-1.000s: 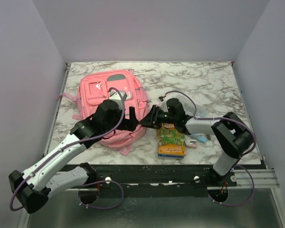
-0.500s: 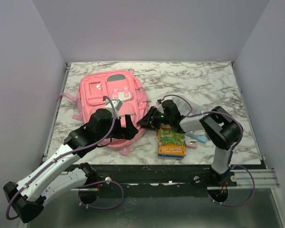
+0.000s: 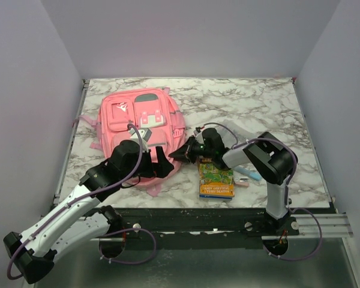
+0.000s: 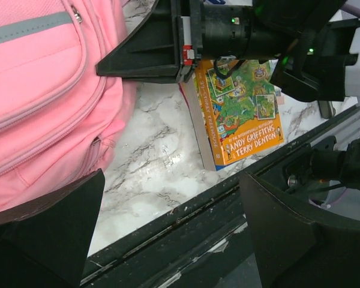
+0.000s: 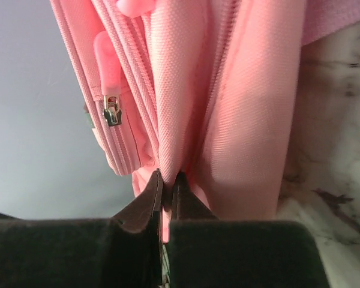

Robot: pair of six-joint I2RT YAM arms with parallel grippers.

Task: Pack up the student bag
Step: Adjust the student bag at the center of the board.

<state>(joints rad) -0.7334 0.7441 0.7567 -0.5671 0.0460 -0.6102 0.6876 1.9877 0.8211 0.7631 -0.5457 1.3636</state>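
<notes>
Student bag (image 3: 141, 123): lying front-up at ten o'clock on the worktop (image 3: 258, 102).
Right jaws: pinched tight on a fabric fold at its four o'clock edge.
Left jaws: spread wide, empty.
Risk: the thin pinch may slip, or a pull may drag the whole bag onto the book (image 3: 216, 180).

The soft pink student bag (image 3: 139, 116) lies flat, grey-trimmed front pockets facing up

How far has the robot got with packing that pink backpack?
Early on. Done: nothing visibly packed; the book lies on the table beside the student bag. In hand: the right fingers pinch a fold of the bag's fabric by a zip, while the left fingers hang open nearby. Left: opening the bag and putting the book in.
</notes>
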